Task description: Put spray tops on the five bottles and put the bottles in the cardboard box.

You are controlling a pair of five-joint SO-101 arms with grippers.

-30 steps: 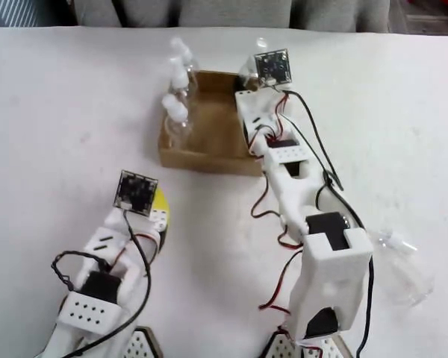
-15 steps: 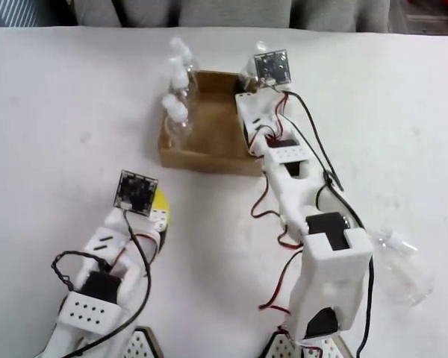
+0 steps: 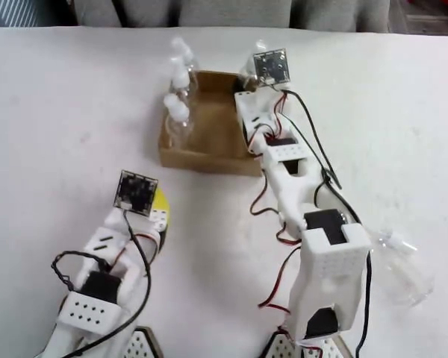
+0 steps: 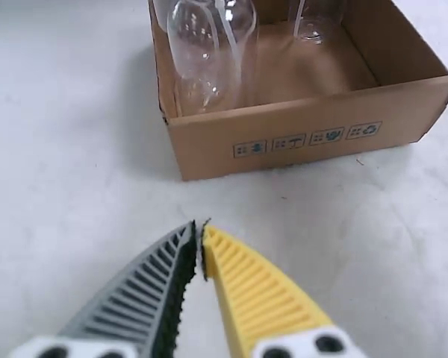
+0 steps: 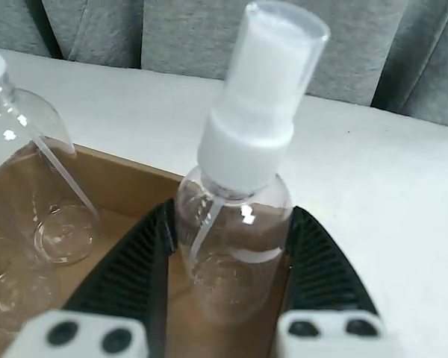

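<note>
Cardboard box (image 3: 209, 153): set on the desk (image 3: 67, 112).
Capped bottles (image 3: 176, 112): stood inside along the box's left wall.
Held bottle (image 5: 235, 231), spray top fitted: kept upright at the box's far right corner, clamped by the right gripper (image 5: 231, 220).
Left gripper (image 4: 200, 235): clenched on nothing, near the box's front wall.
Loose bottle (image 3: 405, 274): laid on the desk, well apart from the box.

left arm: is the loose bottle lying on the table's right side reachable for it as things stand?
Probably not. The loose bottle lies on the far side of the right arm, whose links stretch from its base to the cardboard box. The left gripper sits shut on the other side.
</note>
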